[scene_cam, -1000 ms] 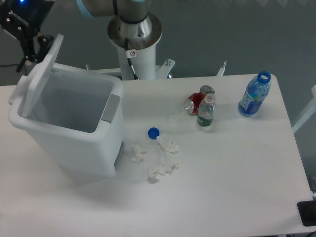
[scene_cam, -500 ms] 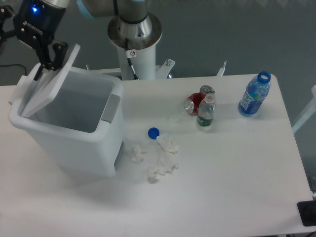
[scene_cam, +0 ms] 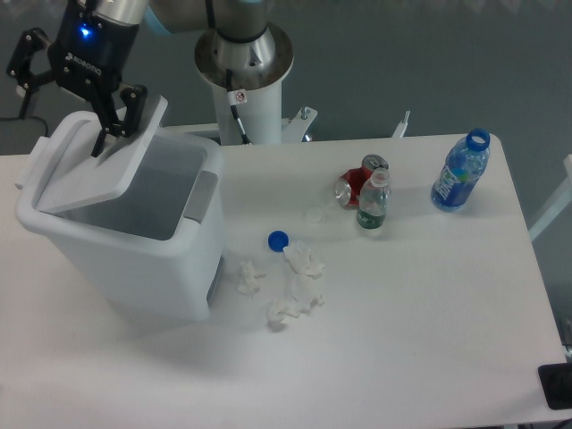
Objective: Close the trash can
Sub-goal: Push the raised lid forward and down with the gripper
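Lid (scene_cam: pixel 94 174) lowered further since earlier frame; gripper (scene_cam: pixel 114 134) pressing its raised edge, fingers apart, grasping nothing. Trash can (scene_cam: pixel 125 241) roughly half shut; front gap remains.

White desk (scene_cam: pixel 429 340). Blue bottle cap (scene_cam: pixel 278 239) near centre — crumpled tissues (scene_cam: pixel 290 286) just below it. Crushed red can (scene_cam: pixel 359 179) touching small clear bottle (scene_cam: pixel 373 202). Capped blue bottle (scene_cam: pixel 461 172) upright, far right — well apart.
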You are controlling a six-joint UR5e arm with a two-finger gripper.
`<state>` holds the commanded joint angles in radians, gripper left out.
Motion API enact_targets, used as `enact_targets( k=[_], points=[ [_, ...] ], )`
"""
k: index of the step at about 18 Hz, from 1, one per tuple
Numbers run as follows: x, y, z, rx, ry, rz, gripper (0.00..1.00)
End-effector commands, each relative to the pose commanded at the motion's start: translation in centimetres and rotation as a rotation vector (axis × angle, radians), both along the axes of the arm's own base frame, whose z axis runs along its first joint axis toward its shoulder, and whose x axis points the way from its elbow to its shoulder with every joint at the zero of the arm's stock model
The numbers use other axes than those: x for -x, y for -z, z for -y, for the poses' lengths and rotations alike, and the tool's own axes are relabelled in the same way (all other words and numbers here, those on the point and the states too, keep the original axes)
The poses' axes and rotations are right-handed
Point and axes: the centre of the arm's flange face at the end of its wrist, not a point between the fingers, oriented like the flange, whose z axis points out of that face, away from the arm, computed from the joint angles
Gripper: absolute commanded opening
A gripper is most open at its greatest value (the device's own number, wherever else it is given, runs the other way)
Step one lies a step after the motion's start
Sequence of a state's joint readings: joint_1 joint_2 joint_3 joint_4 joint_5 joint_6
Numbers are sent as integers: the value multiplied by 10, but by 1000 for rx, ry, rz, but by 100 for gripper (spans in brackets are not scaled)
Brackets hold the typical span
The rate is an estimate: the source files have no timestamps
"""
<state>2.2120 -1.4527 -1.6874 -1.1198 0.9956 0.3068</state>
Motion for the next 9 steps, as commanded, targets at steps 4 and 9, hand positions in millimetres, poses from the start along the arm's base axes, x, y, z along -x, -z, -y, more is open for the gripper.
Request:
enact_targets(
  k=[4, 9],
  points=[
    [4, 2, 1, 15, -14, -18, 100],
    [13, 3, 3, 16, -33, -19, 100]
  ],
)
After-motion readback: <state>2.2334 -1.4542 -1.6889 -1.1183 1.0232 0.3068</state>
